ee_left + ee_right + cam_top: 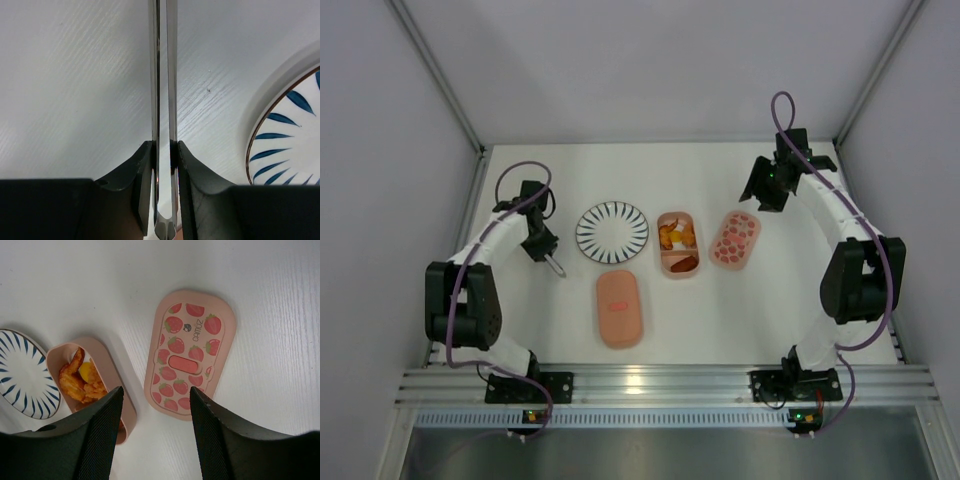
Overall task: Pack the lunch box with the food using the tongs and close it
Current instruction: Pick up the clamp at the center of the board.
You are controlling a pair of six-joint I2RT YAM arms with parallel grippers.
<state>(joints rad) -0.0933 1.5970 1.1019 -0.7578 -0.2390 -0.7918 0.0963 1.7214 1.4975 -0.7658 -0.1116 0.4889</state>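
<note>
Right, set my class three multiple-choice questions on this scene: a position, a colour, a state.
1. The striped plate sits: A left of the food tray; B right of it; C stacked on it.
2. The strawberry lid has a background of: A blue; B pink; C green.
3. The left gripper is: A open and empty; B shut on the plate; C shut on the tongs.
Answers: 1 A, the top view shows plate then tray, left to right. 2 B, pink shows between the red berries. 3 C, it squeezes both tong arms together.
</note>
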